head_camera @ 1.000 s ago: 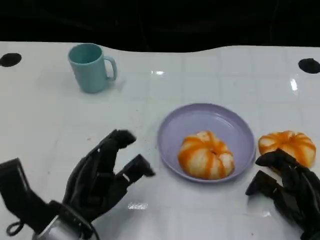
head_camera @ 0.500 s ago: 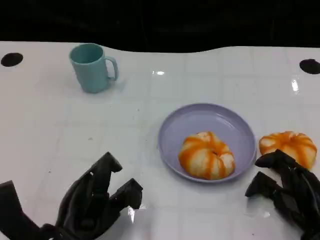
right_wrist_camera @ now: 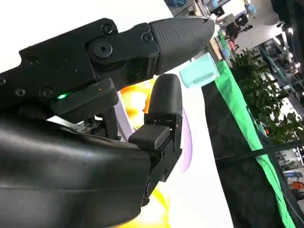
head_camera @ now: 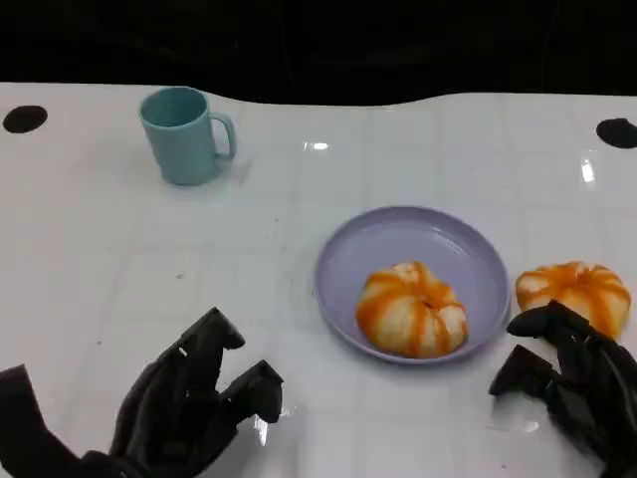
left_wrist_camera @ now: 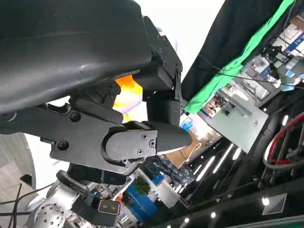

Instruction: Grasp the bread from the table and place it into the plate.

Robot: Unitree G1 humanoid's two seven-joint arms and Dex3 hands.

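An orange-and-cream striped bread (head_camera: 410, 310) lies in the lilac plate (head_camera: 412, 238), toward its near side. A second striped bread (head_camera: 573, 292) sits on the table just right of the plate. My right hand (head_camera: 567, 383) hovers close in front of that second bread, fingers spread, holding nothing. My left hand (head_camera: 194, 398) is low at the near left, fingers apart and empty, well clear of the plate. In the right wrist view the fingers (right_wrist_camera: 161, 114) stand before blurred orange bread (right_wrist_camera: 135, 102) and the plate (right_wrist_camera: 186, 137). The left wrist view shows my left hand (left_wrist_camera: 137, 137) with orange bread (left_wrist_camera: 127, 90) behind it.
A teal mug (head_camera: 184, 134) stands at the far left of the white table (head_camera: 119, 259), handle to the right. Two black holes (head_camera: 24, 119) mark the table's far corners. A dark backdrop runs behind the far edge.
My left hand has drawn back toward the near edge and lower left, away from the plate. The right hand and both breads have stayed put.
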